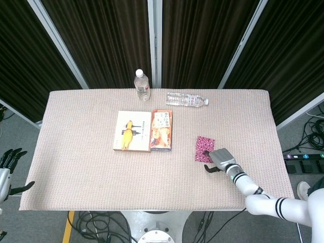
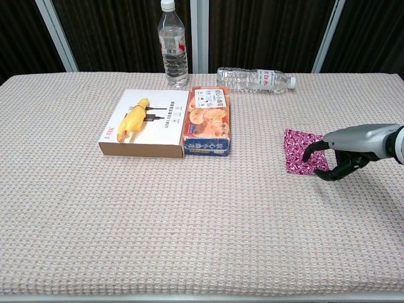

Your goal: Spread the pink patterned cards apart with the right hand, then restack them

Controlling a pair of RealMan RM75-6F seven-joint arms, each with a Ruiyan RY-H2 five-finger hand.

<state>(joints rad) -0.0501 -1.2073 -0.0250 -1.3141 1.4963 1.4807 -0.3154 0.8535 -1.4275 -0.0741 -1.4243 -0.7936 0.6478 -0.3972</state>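
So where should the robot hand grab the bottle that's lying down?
Around its clear middle, coming down from above. The bottle lies flat on its side near the table's far edge, so its round body faces up with open space on both sides.

Beige woven-cloth table, dark curtains with pale frame bars, grey floor, possibly cables

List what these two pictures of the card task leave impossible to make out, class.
- How many pink patterned cards: they overlap; the right hand covers their right edge in both views.
- Left hand: cut off by the head view's left edge; absent from chest view.
- Lying bottle label: too small.
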